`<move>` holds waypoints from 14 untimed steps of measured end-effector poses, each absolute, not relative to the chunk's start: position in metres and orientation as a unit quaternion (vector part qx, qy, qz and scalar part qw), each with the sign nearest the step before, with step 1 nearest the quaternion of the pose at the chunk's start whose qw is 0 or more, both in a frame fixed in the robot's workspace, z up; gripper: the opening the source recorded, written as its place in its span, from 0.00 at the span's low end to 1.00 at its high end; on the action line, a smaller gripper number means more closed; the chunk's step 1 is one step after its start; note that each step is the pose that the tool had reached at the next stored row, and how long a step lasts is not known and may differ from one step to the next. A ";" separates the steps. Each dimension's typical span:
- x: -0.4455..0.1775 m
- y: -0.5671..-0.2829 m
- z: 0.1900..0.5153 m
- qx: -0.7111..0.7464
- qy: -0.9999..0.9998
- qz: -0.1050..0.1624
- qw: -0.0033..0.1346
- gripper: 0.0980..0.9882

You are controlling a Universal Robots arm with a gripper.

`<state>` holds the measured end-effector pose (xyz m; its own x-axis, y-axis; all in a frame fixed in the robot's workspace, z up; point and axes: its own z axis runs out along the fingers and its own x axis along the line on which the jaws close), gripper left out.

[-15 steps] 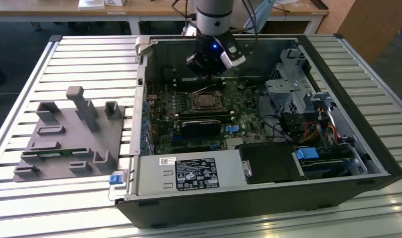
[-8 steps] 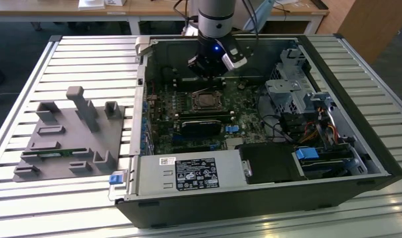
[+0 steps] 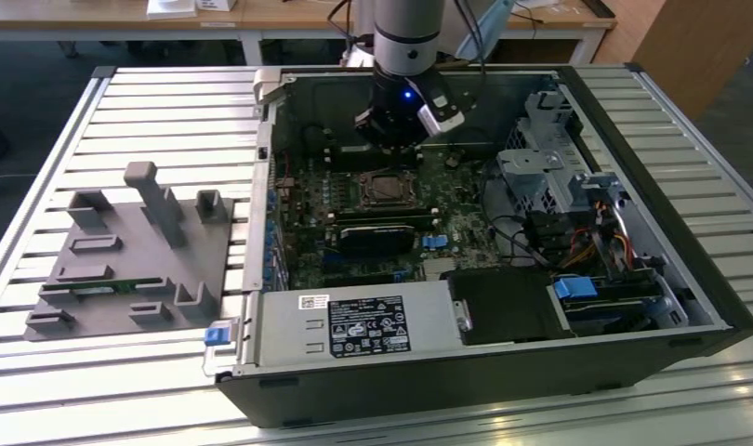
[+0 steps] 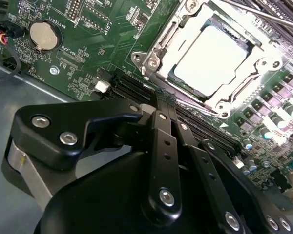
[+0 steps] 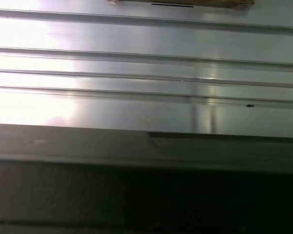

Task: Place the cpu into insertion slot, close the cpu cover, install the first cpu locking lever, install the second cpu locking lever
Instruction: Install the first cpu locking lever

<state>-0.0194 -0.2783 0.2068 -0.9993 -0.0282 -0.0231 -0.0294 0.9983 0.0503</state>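
In the exterior view my gripper (image 3: 393, 141) hangs inside the open computer case, just behind the insertion slot (image 3: 386, 189) on the green board. In the second wrist view the cpu (image 4: 212, 54), with its pale silver-grey top, lies flat in the insertion slot (image 4: 225, 108). The cpu cover (image 4: 162, 45) lies down around it as a silvery frame. A thin metal lever (image 4: 263, 13) runs along the far side of the socket. The black fingers (image 4: 158, 109) meet in front of the socket, shut with nothing between them, a short way off the cover.
Long black memory slots (image 4: 136, 90) and a coin battery (image 4: 43, 36) lie near the fingers. A black block (image 3: 376, 237), the power supply (image 3: 351, 325) and a drive cage (image 3: 562, 177) crowd the case. A grey fixture tray (image 3: 128, 260) sits on the slatted table (image 5: 136, 68).
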 end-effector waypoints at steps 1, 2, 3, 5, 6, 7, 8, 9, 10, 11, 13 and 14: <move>-0.019 -0.278 0.206 -0.014 1.000 0.025 0.011 0.03; -0.019 -0.278 0.206 -0.014 1.000 0.025 0.011 0.03; -0.019 -0.278 0.205 -0.014 1.000 0.025 0.011 0.03; -0.019 -0.278 0.204 -0.014 1.000 0.025 0.011 0.03; -0.018 -0.278 0.204 -0.014 1.000 0.025 0.011 0.03; -0.018 -0.278 0.203 -0.014 1.000 0.025 0.011 0.03; -0.018 -0.278 0.203 -0.014 1.000 0.024 0.011 0.03; -0.018 -0.278 0.202 -0.014 1.000 0.024 0.011 0.03; -0.018 -0.278 0.202 -0.014 1.000 0.024 0.011 0.03; -0.018 -0.278 0.201 -0.014 1.000 0.023 0.011 0.03; -0.018 -0.278 0.200 -0.015 1.000 0.022 0.011 0.03; -0.018 -0.278 0.200 -0.014 1.000 0.021 0.011 0.03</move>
